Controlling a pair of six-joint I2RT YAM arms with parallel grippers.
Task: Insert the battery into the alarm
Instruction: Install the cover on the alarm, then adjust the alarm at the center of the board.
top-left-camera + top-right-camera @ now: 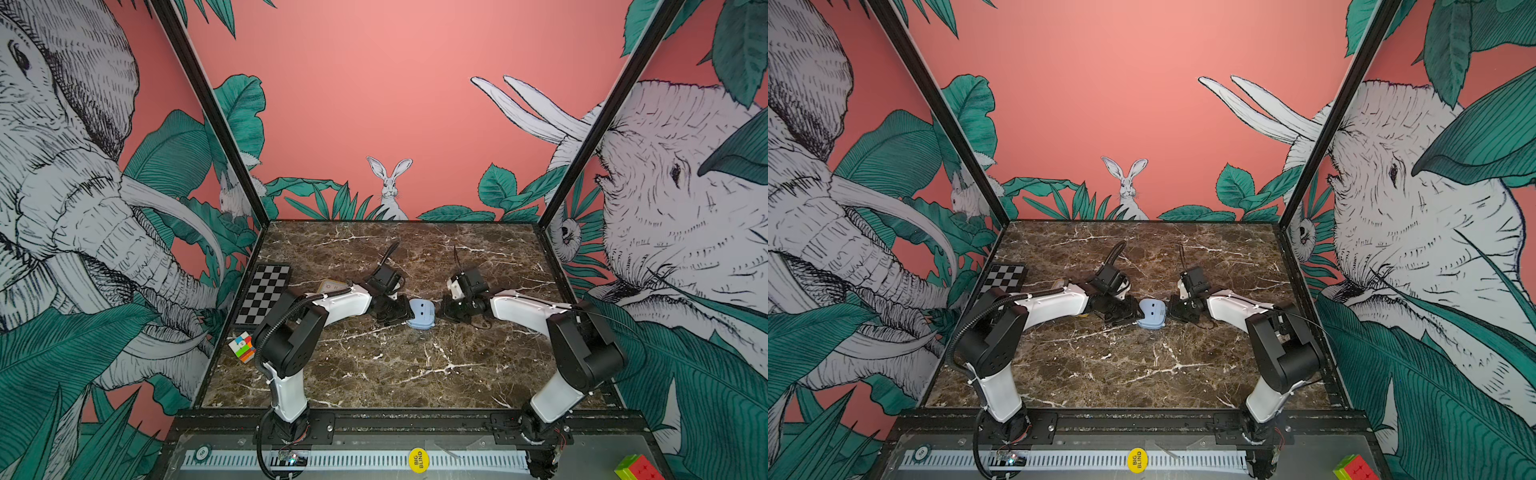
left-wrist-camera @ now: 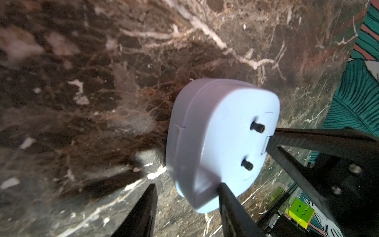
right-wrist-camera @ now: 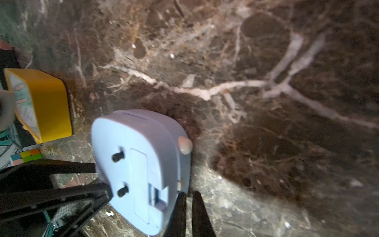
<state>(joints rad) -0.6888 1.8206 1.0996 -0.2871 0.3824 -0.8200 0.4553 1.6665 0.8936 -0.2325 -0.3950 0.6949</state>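
Note:
The alarm (image 1: 422, 312) is a light blue clock lying face down mid-table, with two black knobs on its upturned back (image 3: 139, 143). My left gripper (image 1: 401, 313) holds it by its left side, part shut. One fingertip (image 2: 222, 187) rests on the alarm's back (image 2: 221, 127); the other is against its face. My right gripper (image 3: 188, 194) is shut at the alarm's right edge, beside a notch in the back panel, with nothing between its fingers. The battery is not in view in any frame.
A yellow-sided box (image 3: 47, 106) lies behind my left arm. A chessboard (image 1: 264, 299) and a colour cube (image 1: 242, 347) sit along the left wall. Another cube (image 1: 638, 469) rests beyond the front rail.

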